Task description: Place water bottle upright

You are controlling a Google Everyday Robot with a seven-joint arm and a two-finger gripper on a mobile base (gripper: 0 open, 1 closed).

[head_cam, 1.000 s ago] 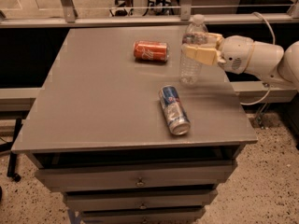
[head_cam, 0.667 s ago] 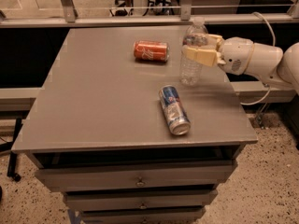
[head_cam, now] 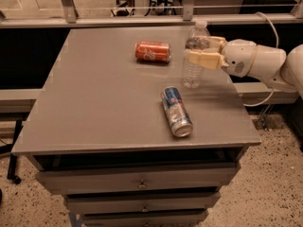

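Water bottle stands near the right rear edge of the table, cap up, long axis vertical, base apparently on the surface. The gripper has shifted in the past second: it is opening round the bottle's middle. Placement looks nearly done, with release under way.

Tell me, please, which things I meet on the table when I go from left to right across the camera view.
orange soda can, lying on its side → blue-and-silver can, also lying → water bottle, upright. The gripper reaches in from the right and is opening around the bottle, so it has no separate place in the order.
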